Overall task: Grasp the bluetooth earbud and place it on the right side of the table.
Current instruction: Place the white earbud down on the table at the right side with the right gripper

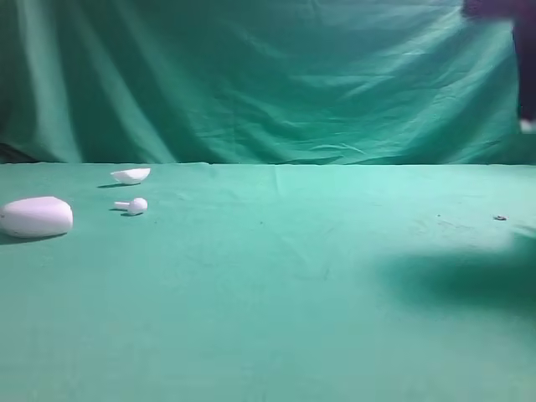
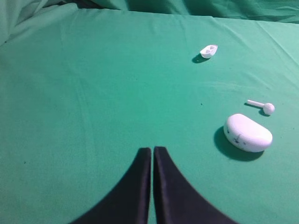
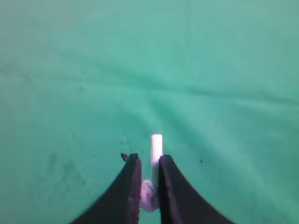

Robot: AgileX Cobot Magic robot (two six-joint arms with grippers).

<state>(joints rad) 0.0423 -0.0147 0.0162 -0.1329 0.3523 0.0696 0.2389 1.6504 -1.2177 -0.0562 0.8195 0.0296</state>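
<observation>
My right gripper (image 3: pixel 150 157) is shut on a white bluetooth earbud (image 3: pixel 156 148). Its rounded head sits between the jaws and its stem points forward past the tips, above the green table (image 3: pixel 210 70). In the exterior view the right arm (image 1: pixel 526 67) hangs high at the top right edge, with a white bit at its lower end. A second, near-alike earbud (image 1: pixel 134 205) lies on the table (image 1: pixel 276 276) at the far left and also shows in the left wrist view (image 2: pixel 265 107). My left gripper (image 2: pixel 153 150) is shut and empty, low over the cloth, out of the exterior view.
A large oval white case (image 1: pixel 35 216) lies at the far left edge, also in the left wrist view (image 2: pixel 247 133). A white shell-shaped piece (image 1: pixel 131 175) lies behind the second earbud. A small dark speck (image 1: pixel 500 218) lies on the cloth at the right.
</observation>
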